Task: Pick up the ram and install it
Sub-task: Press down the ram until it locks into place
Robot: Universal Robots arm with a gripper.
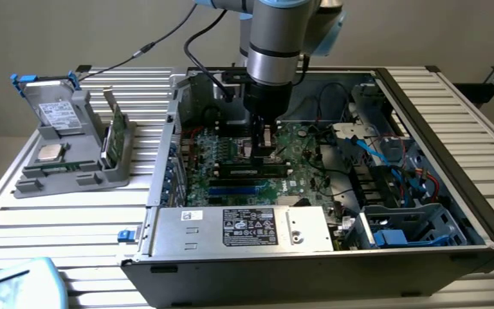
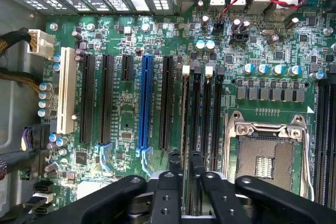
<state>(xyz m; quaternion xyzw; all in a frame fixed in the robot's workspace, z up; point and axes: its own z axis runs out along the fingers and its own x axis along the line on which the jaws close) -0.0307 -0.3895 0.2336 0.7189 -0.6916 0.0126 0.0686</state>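
The ram [image 1: 252,170] is a long green stick with black chips, standing on edge in a black motherboard slot inside the open computer case. In the wrist view the ram [image 2: 185,114] appears edge-on as a thin strip running between white slot clips. My gripper [image 1: 264,153] reaches straight down onto its middle from above. Both black fingers [image 2: 175,163] sit close together on either side of the stick's top edge, closing on it. The stick's near end is hidden under the fingers.
The case walls [image 1: 172,122] ring the motherboard. The empty silver processor socket [image 2: 265,153] sits beside the slots, with cables [image 1: 375,151] toward the exterior view's right. A grey holder [image 1: 75,170] outside the case holds a drive [image 1: 58,116], a processor chip [image 1: 51,152] and another green stick [image 1: 114,138].
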